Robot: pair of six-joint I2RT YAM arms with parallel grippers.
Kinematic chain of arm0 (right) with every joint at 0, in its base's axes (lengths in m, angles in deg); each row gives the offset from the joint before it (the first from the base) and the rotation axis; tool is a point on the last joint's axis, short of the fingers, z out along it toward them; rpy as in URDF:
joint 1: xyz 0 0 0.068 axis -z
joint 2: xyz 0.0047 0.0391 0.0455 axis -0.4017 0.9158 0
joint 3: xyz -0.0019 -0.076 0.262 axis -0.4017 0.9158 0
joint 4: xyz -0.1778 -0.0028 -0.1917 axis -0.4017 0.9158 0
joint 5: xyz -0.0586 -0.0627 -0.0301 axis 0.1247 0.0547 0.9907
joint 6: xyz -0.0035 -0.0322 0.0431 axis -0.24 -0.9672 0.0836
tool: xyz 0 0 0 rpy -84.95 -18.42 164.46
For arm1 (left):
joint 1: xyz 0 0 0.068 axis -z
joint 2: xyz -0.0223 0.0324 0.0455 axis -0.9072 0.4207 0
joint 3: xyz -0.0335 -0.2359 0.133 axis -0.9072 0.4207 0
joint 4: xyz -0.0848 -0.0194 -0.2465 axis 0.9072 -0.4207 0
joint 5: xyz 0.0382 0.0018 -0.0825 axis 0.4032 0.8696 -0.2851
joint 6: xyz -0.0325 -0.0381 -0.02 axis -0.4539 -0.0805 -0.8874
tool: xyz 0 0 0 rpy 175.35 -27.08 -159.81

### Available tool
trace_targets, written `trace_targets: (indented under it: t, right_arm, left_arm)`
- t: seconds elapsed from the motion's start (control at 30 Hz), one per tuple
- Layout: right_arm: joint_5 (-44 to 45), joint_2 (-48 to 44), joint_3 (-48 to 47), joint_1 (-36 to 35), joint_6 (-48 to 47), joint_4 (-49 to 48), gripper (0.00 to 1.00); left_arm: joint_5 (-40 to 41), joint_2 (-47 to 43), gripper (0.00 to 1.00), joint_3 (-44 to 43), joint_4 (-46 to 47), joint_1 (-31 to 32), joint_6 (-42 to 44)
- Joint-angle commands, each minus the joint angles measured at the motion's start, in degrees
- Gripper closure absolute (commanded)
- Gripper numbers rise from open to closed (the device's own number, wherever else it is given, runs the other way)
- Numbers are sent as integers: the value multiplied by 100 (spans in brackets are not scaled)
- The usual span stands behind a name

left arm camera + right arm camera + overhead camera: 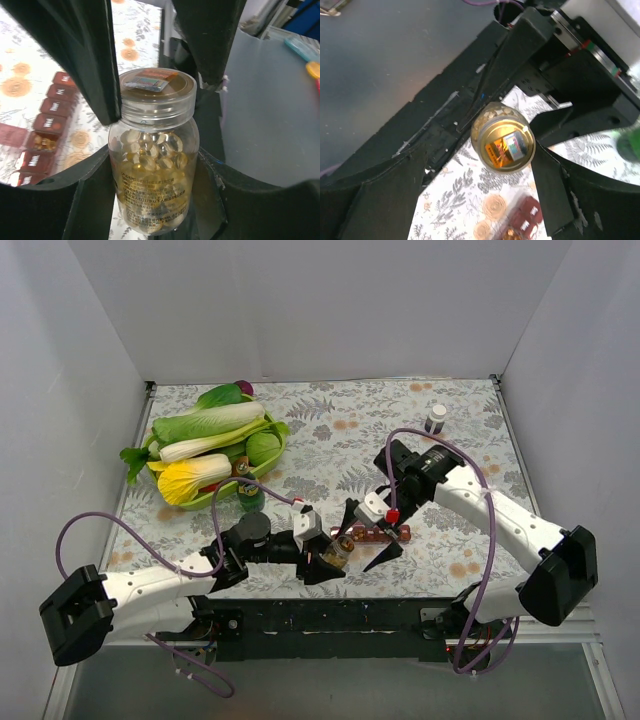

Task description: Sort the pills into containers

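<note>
My left gripper [335,558] [152,172] is shut on a clear pill bottle [338,551] [152,165] full of yellow softgels, held upright with its clear cap [159,95] on. My right gripper [368,535] [480,152] is open, one of its black fingers [92,55] on each side of the cap. From above the bottle [503,137] sits between them. The dark-red strip of containers [377,533] [47,130] [525,222] lies on the table just behind the bottle. One compartment [42,143] stands open with yellow pills in it.
A green tray of vegetables [215,455] sits at the back left. A small green bottle [250,498] [630,142] stands in front of it. A white-capped dark bottle [436,418] stands at the back right. White walls enclose the table.
</note>
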Motion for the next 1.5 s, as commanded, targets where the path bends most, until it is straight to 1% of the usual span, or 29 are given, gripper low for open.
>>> trace_targets:
  t: [0.0, 0.13, 0.23, 0.27, 0.3, 0.33, 0.4, 0.43, 0.47, 0.53, 0.6, 0.7, 0.73, 0.8, 0.83, 0.87, 0.9, 1.0, 1.07, 1.13, 1.17, 1.2, 1.23, 1.27, 1.3, 1.37, 1.4, 1.43, 1.47]
  right_arm:
    - [-335, 170, -199, -330, -319, 471, 12]
    - [-291, 223, -374, -374, -108, 419, 21]
    - [-203, 205, -427, -374, 278, 235, 32]
    - [-116, 170, -392, -383, 444, -45, 39]
    - [-62, 135, -357, -383, 707, -256, 45]
    - [8, 65, -305, -392, 1449, -598, 49]
    - [157, 12, -199, -400, 1930, -1134, 58]
    - [201, -32, -155, -400, 2532, -1329, 62]
    - [254, -41, -102, -400, 2755, -1505, 67]
    - [263, -76, 47, -400, 2959, -1760, 68]
    - [368, -85, 292, -400, 3949, -2399, 72]
    - [386, -6, 600, -400, 5171, -2832, 75]
    - [395, 107, 688, -392, 5540, -3208, 77]
    - [779, 170, 960, -400, 6918, -3779, 80]
    - [1112, 170, 1249, -392, 7393, -4287, 80]
    - [1786, 187, 1339, -400, 7703, -4475, 80]
    - [1940, 240, 1400, -366, 8193, -4581, 80]
    - [1785, 512, 1445, -190, 8697, -4819, 79]
    - [1574, 548, 1340, -111, 8664, -4881, 75]
    - [1477, 495, 1200, 3, 8332, -4785, 62]
    - [1215, 460, 990, 82, 8165, -4602, 40]
    - [1082, 408, 866, 257, 7963, -4452, 30]
    - [959, 311, 717, 363, 7430, -4294, 13]
    - [644, 250, 489, 469, 7129, -4127, 10]
    - [563, 188, 348, 557, 6717, -3725, 9]
    - [344, 56, 110, 742, 5330, -3197, 7]
    - [282, 21, -161, 786, 4767, -2454, 7]
    - [211, -41, -277, 795, 4196, -2047, 7]
    - [-7, -85, -373, 812, 2729, -1634, 6]
  left_arm:
    - [-527, 3, 100, -309, -432, -39, 194]
    - [-563, 65, 100, -335, -467, -39, 159]
    - [-475, 30, 100, -300, -423, -39, 141]
    - [-379, 29, 100, -300, -397, -39, 132]
    - [-308, 21, 100, -283, -362, -39, 115]
    - [-255, -14, 100, -274, -336, -39, 97]
    - [42, -76, 100, -248, -265, -39, 71]
    - [148, -146, 100, -239, -230, -39, 71]
    - [254, -181, 100, -204, -134, -39, 53]
    - [544, -243, 100, -160, -11, -39, 53]
    - [737, -269, 100, -133, 209, -39, 114]
    - [1342, -147, 100, -221, 455, -30, 211]
    - [1875, -94, 100, -265, 499, -22, 211]
    - [2546, 160, 100, -413, 657, 31, 290]
    - [2906, 300, 100, -493, 649, 57, 290]
    - [3701, 441, 100, -572, 623, 66, 256]
    - [3952, 756, 100, -651, 640, 75, 247]
    - [4622, 1231, 100, -731, 920, 75, 62]
    - [4510, 1321, 100, -643, 1166, 84, -70]
    - [4325, 1278, 100, -495, 1237, 93, -131]
    - [4168, 1234, 100, -441, 1246, 93, -123]
    - [3861, 1164, 100, -362, 1238, 93, -97]
    - [3623, 972, 100, -292, 1168, 93, -79]
    - [3360, 874, 100, -135, 1141, 93, 8]
    - [2722, 751, 100, -55, 1106, 84, 35]
    - [2121, 417, 100, 103, 861, 75, 53]
    - [1788, 320, 100, 113, 729, 58, 36]
    - [1314, 241, 100, 139, 458, 49, 27]
    - [1049, 40, 100, 139, 316, 40, 27]
